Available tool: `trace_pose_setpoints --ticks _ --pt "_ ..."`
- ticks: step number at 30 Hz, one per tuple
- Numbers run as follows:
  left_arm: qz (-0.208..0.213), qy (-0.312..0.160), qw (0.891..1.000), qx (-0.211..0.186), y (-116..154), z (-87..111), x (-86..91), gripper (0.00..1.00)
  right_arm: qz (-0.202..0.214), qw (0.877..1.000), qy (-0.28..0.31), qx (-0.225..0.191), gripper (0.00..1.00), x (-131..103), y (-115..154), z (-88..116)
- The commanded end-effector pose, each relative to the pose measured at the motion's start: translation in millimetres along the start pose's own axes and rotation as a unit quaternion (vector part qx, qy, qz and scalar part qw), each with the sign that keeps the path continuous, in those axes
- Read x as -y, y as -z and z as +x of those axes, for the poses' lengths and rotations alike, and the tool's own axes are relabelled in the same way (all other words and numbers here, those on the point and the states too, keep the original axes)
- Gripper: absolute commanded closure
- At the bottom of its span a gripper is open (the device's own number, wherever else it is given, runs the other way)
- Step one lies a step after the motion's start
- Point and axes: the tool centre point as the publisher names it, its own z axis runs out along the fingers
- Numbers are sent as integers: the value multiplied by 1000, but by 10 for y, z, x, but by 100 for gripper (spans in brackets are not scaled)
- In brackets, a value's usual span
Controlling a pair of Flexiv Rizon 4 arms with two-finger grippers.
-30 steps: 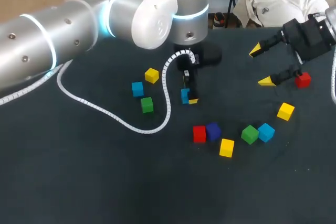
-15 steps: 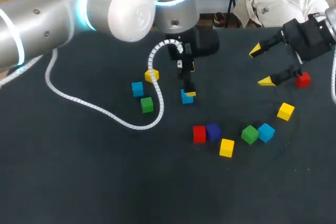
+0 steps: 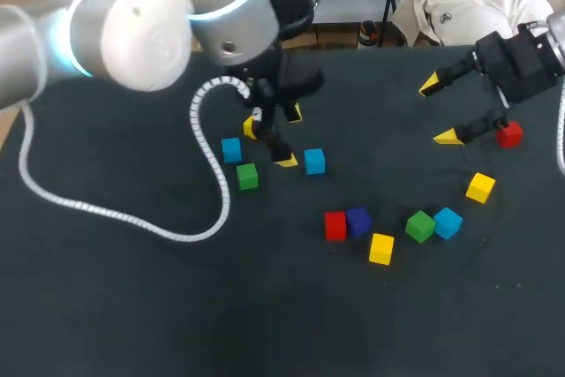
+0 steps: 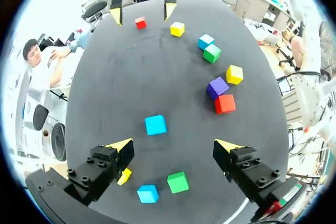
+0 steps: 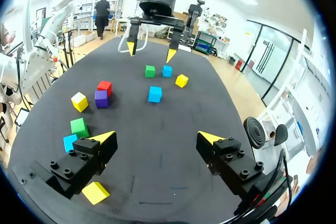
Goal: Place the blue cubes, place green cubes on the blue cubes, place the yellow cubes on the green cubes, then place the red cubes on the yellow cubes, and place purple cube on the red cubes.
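My left gripper (image 3: pixel 289 137) hangs open above the table's middle, nothing between its fingers. A blue cube (image 3: pixel 314 162) rests free on the table just right of it; in the left wrist view this blue cube (image 4: pixel 155 125) lies ahead of the open gripper (image 4: pixel 174 145). Left of the gripper sit a second blue cube (image 3: pixel 231 149), a green cube (image 3: pixel 247 176) and a half-hidden yellow cube (image 3: pixel 252 125). My right gripper (image 3: pixel 439 110) stands open at the far right, beside a red cube (image 3: pixel 508 135). From the right wrist, that open gripper (image 5: pixel 157 137) faces the blue cube (image 5: pixel 155 94).
Toward the front right lie a red cube (image 3: pixel 335 225) touching a purple cube (image 3: pixel 358 221), a yellow cube (image 3: pixel 381 248), a green cube (image 3: pixel 420 226) against a blue cube (image 3: pixel 448 222), and another yellow cube (image 3: pixel 480 187). The left arm's white cable (image 3: pixel 207 205) loops over the table.
My left gripper has opened a little wider and swung left and up away from the blue cube; the cube stays on the table. The right arm has not moved.
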Motion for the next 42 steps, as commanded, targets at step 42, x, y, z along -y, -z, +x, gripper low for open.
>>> trace_pose_setpoints --ticks 42 --pt "-5 57 989 138 184 632 -161 0 0 1000 1 1 0 1 -4 3"
